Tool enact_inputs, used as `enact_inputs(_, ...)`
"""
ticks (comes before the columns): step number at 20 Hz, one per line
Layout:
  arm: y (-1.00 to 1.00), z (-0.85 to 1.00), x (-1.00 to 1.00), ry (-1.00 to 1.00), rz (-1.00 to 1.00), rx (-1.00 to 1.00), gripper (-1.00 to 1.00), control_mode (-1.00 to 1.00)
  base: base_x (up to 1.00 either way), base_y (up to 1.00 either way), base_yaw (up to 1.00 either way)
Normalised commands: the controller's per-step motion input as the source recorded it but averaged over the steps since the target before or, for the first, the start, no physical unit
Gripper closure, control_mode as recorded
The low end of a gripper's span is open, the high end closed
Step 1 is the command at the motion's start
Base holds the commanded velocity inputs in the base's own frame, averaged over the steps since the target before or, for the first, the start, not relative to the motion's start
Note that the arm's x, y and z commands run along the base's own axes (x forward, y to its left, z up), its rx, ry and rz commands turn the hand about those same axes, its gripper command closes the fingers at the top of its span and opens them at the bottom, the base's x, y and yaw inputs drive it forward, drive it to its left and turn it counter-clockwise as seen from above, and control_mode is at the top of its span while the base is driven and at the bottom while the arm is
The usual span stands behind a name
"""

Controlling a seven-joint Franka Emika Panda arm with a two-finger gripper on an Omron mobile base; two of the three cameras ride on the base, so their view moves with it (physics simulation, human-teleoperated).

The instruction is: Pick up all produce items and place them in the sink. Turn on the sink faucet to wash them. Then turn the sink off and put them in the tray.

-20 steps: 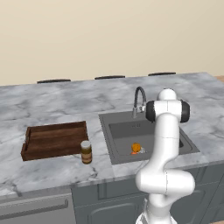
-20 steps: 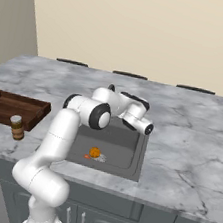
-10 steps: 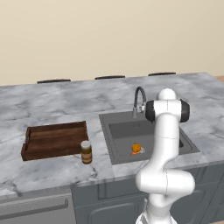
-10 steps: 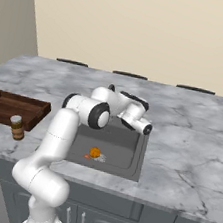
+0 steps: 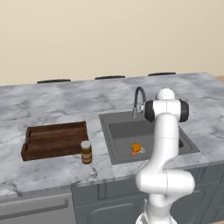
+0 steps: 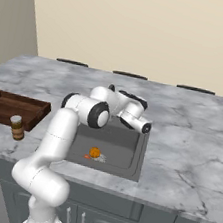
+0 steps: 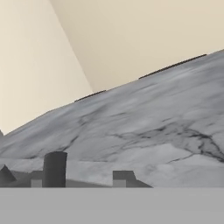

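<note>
Over the last second almost nothing has moved: the arm holds the same pose above the sink (image 5: 123, 131), and the tool (image 6: 143, 127) hangs over the sink's back right corner, on the side where the faucet (image 5: 139, 99) stands. In the hand view its fingertips (image 7: 54, 169) stand partly apart with marble table and a dark upright cylinder showing between them, so it is released and carrying nothing.

Both produce items lie inside the sink near its front wall: the round orange fruit (image 5: 136, 148) with the carrot-like piece (image 5: 133, 153) touching or just beside it. The tray (image 5: 54, 139) sits left of the sink, a brown jar (image 5: 86, 152) between them.

The loading step looks done. The pause by the faucet suggests the washing step is next; no water is visible.
</note>
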Motion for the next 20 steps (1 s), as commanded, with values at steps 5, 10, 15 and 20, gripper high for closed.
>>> enact_inputs(5,-0.76,-0.38,0.08,0.05,-0.03,0.09,1.00,-1.00,0.00,0.00,0.00)
enact_inputs(10,-0.79,-0.41,0.07,0.05,-0.03,0.11,1.00,-1.00,0.00,0.00,0.00)
enact_inputs(15,-0.82,-0.46,0.06,0.04,-0.02,0.13,1.00,-1.00,0.00,0.00,0.00)
enact_inputs(20,-0.81,-0.49,0.08,0.06,-0.02,0.13,1.00,-1.00,0.00,0.00,0.00)
